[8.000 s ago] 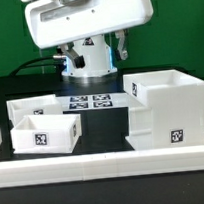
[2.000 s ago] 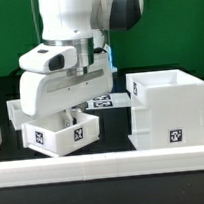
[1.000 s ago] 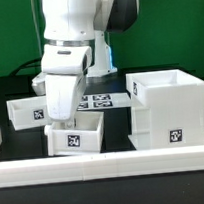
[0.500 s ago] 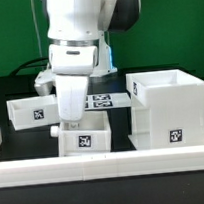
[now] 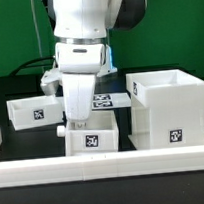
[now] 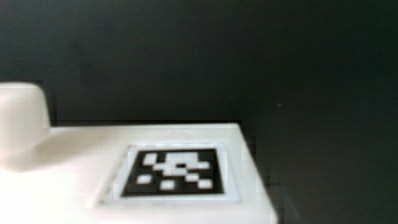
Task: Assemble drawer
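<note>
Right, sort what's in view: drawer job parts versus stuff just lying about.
Job:
tall housing
near tray, gripped by the tool
far tray

Lying about:
marker board
white rail
black table

One robot arm (image 5: pixel 84 31) stood over one black table (image 5: pixel 120 128). Drawer parts numbered three: one tall housing (image 5: pixel 175 104), two small open-top trays, front tray (image 5: pixel 106 140) and back tray (image 5: pixel 21 112). Square tags (image 5: pixel 175 137) on them totalled five, two on the housing, two on the front tray, one on the back tray. One marker board (image 5: pixel 115 102) showed, partly hidden, two of its tags in view. One long white rail (image 5: pixel 106 168) lined front edge.
</note>
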Robot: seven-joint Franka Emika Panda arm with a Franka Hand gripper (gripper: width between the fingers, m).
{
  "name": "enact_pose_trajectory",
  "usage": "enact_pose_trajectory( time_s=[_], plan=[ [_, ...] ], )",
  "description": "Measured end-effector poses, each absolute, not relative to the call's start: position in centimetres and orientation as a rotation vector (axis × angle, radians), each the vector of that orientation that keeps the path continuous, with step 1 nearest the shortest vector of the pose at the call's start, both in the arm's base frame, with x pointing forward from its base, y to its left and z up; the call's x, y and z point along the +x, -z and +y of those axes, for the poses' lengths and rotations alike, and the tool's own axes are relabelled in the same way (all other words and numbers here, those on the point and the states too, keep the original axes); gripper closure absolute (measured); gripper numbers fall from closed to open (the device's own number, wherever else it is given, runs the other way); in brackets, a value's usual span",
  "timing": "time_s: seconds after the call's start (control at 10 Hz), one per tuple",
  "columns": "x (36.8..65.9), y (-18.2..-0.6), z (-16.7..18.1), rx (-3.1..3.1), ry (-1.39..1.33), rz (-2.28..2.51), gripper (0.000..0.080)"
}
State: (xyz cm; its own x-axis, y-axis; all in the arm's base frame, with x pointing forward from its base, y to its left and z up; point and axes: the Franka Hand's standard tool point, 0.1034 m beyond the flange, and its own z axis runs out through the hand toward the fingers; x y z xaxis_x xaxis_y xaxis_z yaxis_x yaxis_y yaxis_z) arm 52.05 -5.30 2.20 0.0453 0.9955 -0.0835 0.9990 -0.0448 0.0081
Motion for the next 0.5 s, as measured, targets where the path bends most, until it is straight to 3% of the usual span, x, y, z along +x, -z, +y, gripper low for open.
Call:
enact_pose_trajectory(
  time_s=[0.5],
  plan=[
    [52.5, -2.2, -4.1, 2.239, 0.091, 2.127, 0.0757]
  ],
)
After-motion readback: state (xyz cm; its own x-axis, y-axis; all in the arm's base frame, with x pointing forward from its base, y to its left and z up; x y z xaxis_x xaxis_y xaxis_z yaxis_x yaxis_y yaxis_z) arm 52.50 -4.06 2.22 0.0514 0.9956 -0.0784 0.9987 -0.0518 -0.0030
